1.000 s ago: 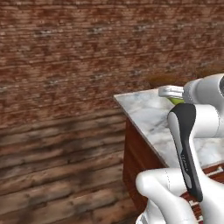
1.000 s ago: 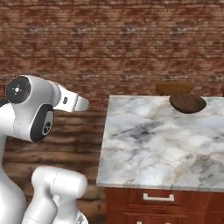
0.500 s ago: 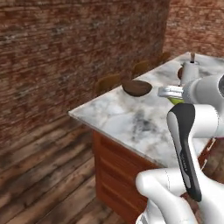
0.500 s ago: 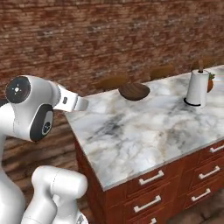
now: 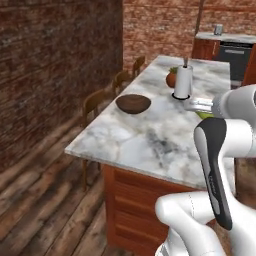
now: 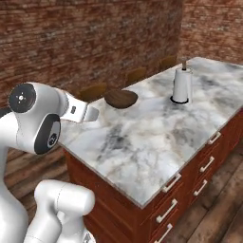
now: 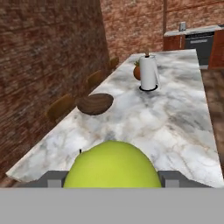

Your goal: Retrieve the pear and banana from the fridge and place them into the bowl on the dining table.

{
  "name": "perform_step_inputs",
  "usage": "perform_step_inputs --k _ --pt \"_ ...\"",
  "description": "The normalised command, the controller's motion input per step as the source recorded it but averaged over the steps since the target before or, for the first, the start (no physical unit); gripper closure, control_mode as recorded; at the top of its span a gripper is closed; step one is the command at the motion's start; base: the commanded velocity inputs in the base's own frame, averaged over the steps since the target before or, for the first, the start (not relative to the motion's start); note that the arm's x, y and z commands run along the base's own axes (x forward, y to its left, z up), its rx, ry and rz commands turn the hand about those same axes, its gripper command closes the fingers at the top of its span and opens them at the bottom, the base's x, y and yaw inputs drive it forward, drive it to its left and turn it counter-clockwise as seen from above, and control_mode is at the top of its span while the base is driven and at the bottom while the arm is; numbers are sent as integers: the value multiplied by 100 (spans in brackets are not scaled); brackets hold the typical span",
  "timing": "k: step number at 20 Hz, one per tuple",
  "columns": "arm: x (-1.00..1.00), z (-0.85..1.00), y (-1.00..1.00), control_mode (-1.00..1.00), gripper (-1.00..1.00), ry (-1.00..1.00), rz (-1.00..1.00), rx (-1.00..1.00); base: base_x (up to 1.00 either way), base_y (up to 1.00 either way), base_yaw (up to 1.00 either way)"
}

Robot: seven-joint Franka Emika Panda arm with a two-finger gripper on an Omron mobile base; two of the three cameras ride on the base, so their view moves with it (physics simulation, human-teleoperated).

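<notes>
Rendered home kitchen with a dining area. Landmark: long marble-topped island surface point(image 6: 156, 137) on a reddish wood base with handled drawers. On it sit a dark wooden bowl point(image 5: 133, 103), a paper towel roll on a stand point(image 6: 182, 85) and, just behind the roll, a terracotta plant pot point(image 5: 172, 78). Wooden chairs point(image 5: 94, 102) line its wall side. Red brick walls point(image 6: 85, 38), plank floor point(image 5: 45, 200). Beyond the far end: a dark dishwasher point(image 5: 235, 54) in wood cabinetry.
</notes>
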Motion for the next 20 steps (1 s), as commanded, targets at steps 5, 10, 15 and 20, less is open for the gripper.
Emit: perform_step_inputs --k 5,10,15,20 --pt "0 0 0 100 100 0 0 0 0 100 -35" --pt "0 0 0 100 100 0 0 0 1 100 -33" --pt "0 0 0 100 100 0 0 0 11 100 -36" --pt "0 0 0 100 100 0 0 0 21 100 -40"
